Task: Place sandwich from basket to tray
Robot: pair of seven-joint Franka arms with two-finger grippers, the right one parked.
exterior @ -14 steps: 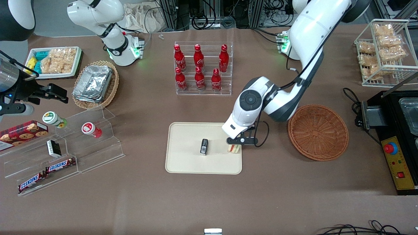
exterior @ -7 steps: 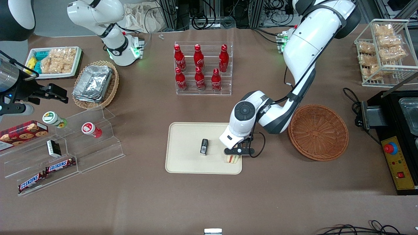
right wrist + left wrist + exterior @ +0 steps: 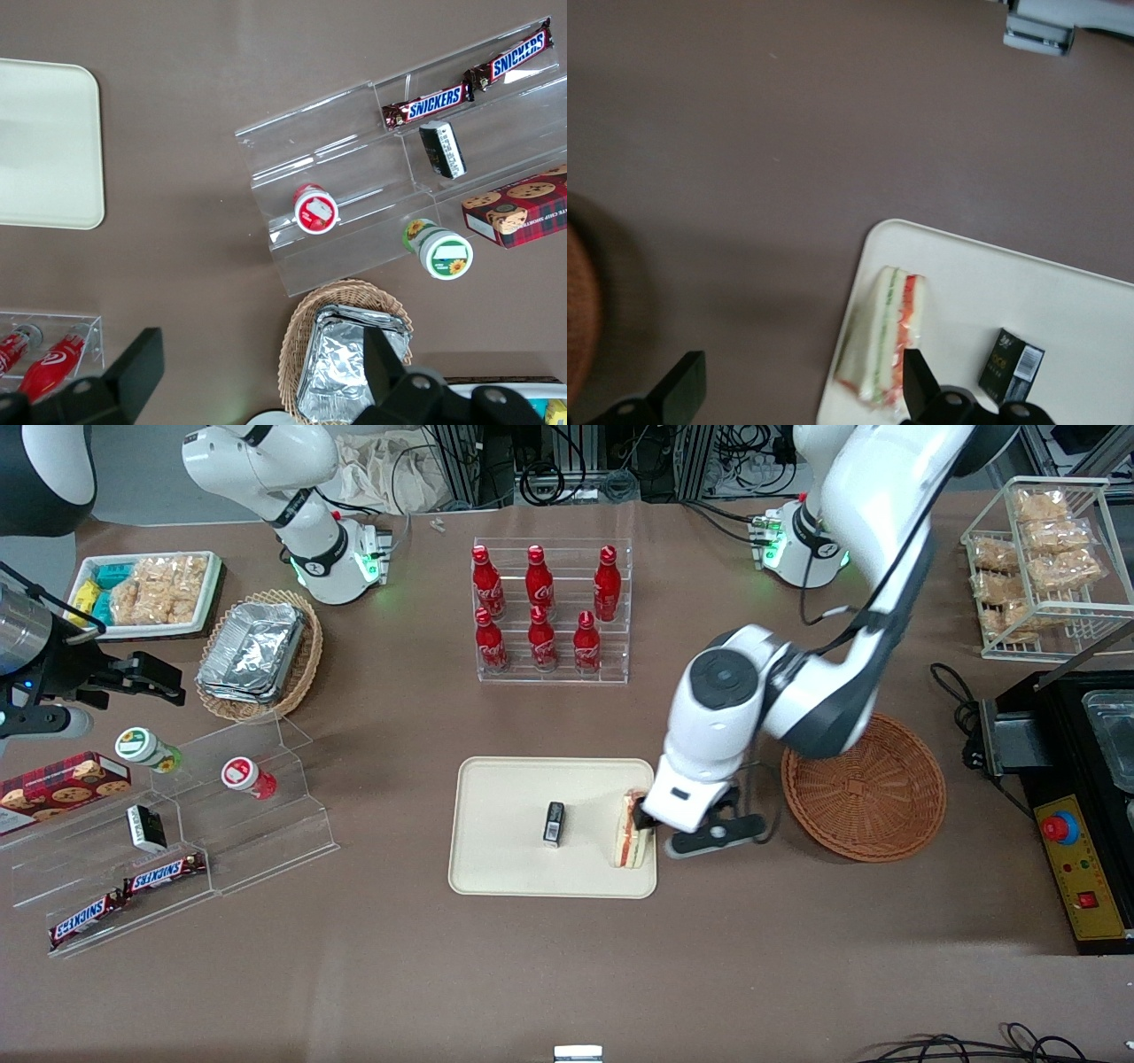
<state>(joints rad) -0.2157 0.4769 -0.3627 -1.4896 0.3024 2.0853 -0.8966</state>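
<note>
My gripper is now spread wide and pinches nothing; in the wrist view both fingers stand well apart, w/ the sandwich lying free below them, not between the pads. Half a sec ago I was low over the tray w/ the fingers closed around the sandwich; since then I have let it go and lifted up, and my arm has swung toward the basket. The sandwich rests on its edge on the tray, close to the tray edge that faces the basket, its orange-red and green layers showing. It sits inside the low rim, but just beside it, so I judge the placement as OK though not centred. A small black box is also on the tray, near the middle, apart from the sandwich and not touching it. The basket looks empty as far as the front view shows. What this means, in my opinion: the main step is done, the sandwich went from basket to tray, and only retreat remains. One finger is near the sandwich in the front view, but my fingers are already well above it, so going sideways would not push it over the rim
</note>
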